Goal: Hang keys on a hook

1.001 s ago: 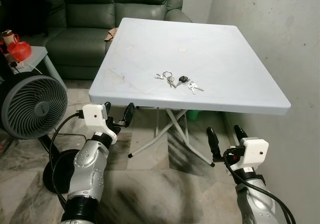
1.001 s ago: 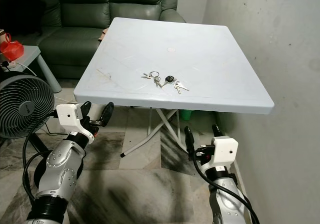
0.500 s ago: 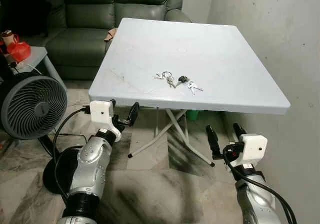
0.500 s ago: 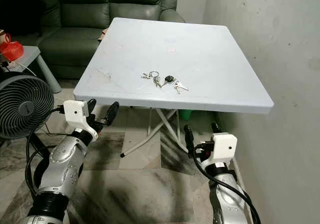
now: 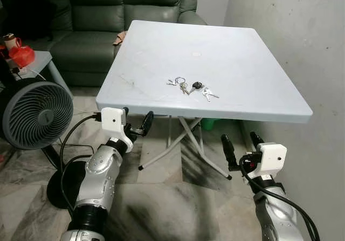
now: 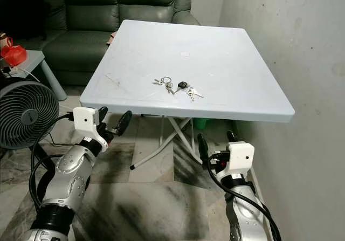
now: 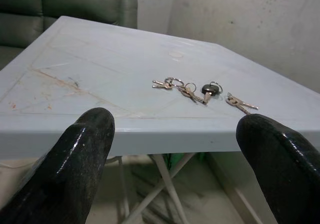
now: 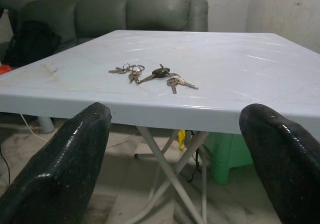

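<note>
Ahead of both our spread jaws, the table edge (image 7: 150, 136) lies below a level reach; beyond it the tabletop lies bare around the keys (image 5: 192, 85), with the wall (image 5: 302, 31) beyond our right gripper (image 5: 240, 145).

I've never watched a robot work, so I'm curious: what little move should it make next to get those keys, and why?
Probably move the left gripper forward over the table edge and reach toward the keys. Its fingers are open, but it sits short of the keys lying untouched near the front edge. The right gripper hangs a little lower.
</note>
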`<state>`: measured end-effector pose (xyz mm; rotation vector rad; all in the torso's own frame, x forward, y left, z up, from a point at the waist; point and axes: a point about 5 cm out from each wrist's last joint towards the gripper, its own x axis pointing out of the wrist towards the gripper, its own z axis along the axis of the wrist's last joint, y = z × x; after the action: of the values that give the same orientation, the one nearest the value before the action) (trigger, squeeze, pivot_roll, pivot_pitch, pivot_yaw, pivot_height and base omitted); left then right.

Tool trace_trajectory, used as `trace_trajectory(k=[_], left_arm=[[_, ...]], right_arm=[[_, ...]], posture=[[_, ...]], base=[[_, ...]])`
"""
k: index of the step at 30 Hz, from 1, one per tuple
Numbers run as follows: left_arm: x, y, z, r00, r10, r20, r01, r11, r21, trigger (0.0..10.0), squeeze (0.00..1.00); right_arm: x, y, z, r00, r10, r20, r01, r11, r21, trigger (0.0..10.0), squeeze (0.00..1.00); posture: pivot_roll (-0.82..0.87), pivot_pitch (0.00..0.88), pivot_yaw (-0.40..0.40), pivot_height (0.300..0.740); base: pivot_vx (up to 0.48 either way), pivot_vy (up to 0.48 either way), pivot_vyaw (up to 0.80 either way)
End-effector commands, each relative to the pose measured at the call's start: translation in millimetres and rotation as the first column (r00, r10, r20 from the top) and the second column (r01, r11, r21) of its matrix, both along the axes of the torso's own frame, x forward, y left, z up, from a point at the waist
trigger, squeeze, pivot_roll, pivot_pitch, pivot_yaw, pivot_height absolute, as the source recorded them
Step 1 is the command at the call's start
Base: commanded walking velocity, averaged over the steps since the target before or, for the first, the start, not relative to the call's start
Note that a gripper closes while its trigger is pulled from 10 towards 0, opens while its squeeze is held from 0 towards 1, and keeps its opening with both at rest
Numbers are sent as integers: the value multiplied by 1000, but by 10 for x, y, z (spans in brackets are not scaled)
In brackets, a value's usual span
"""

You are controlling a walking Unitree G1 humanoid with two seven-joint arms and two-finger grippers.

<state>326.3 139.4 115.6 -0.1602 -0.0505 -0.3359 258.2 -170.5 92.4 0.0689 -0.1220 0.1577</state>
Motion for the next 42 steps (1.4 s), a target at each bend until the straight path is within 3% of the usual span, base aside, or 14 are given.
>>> trace_trajectory(k=[1,22,28,32,35,42], left_arm=[[27,-26,15,1000,-17,-8,17,1000,7,10000,0],[44,-39,28,1000,-25,-13,25,1000,18,10000,0],[42,-51,28,1000,-23,-12,23,1000,17,10000,0],[40,-67,18,1000,-17,-17,17,1000,13,10000,0],[23,-86,33,1000,-14,1,14,1000,-7,10000,0],[25,-78,19,1000,-4,1,4,1000,6,10000,0]], right_arm=[[29,-16,71,1000,-6,21,6,1000,3,10000,0],[-2,-12,64,1000,18,22,-17,999,-40,10000,0],[7,10,60,999,31,18,-30,998,-48,10000,0],[17,17,62,999,41,15,-40,997,-60,10000,0],[28,14,79,999,44,21,-44,999,-13,10000,0],[42,8,91,998,54,28,-53,998,-40,10000,0]], posture=[[-59,0,11,740],[-57,0,14,740],[-51,0,6,740],[-47,0,1,740],[-44,0,-4,740],[-43,0,-9,740]], base=[[379,0,0],[420,0,0],[408,0,800],[195,0,322],[0,0,0],[0,0,0]])
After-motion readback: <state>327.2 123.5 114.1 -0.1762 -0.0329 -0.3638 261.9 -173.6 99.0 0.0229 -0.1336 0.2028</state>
